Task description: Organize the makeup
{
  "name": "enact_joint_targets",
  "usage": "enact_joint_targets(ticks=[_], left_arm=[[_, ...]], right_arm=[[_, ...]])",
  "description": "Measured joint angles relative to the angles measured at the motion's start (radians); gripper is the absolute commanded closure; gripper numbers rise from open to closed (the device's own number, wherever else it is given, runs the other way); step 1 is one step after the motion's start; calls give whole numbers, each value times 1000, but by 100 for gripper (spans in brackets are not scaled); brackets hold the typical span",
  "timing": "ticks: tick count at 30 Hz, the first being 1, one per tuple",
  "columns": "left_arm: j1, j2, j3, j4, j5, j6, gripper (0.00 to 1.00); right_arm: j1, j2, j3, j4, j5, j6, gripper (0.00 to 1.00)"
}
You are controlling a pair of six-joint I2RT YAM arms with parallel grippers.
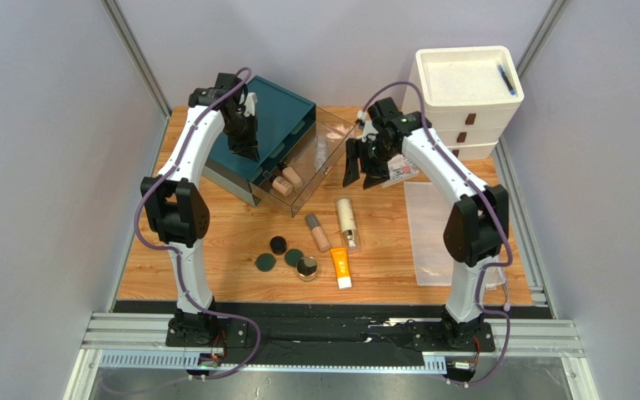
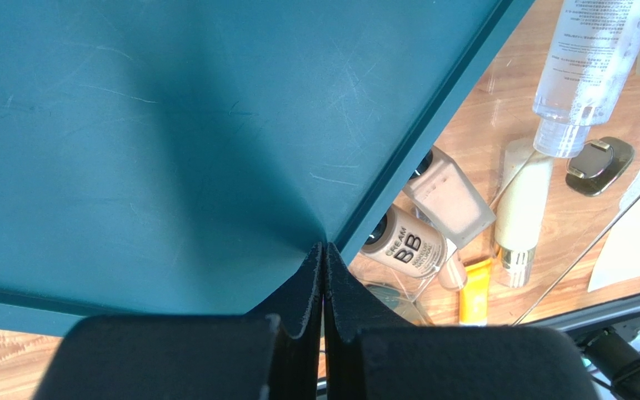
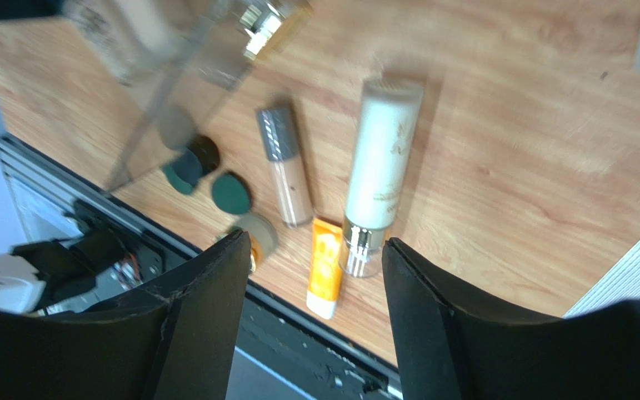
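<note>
Seemingly mid-sort, the right gripper hovers wide open and empty above makeup loose on the table, needing to descend onto one piece; the left gripper, closed empty, sits over the teal organizer.

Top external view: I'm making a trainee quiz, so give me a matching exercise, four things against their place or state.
1 orange white-capped tube
2 beige BB cream bottle
3 left gripper
4 right gripper

a open, in the air
b inside the clear plastic drawer
c shut, at the teal box
d lying flat on the wooden table

Pairs: 1-d, 2-b, 3-c, 4-a.
</note>
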Motion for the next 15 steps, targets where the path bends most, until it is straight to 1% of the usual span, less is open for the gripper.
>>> enact_joint_targets(ticks=[5,15], left_arm=[[0,-3,-11,9,4,4,100],[0,-13,-26,21,6,8,100]], right_arm=[[23,102,-65,-32,10,-26,36],[57,202,-136,-6,9,-30,38]])
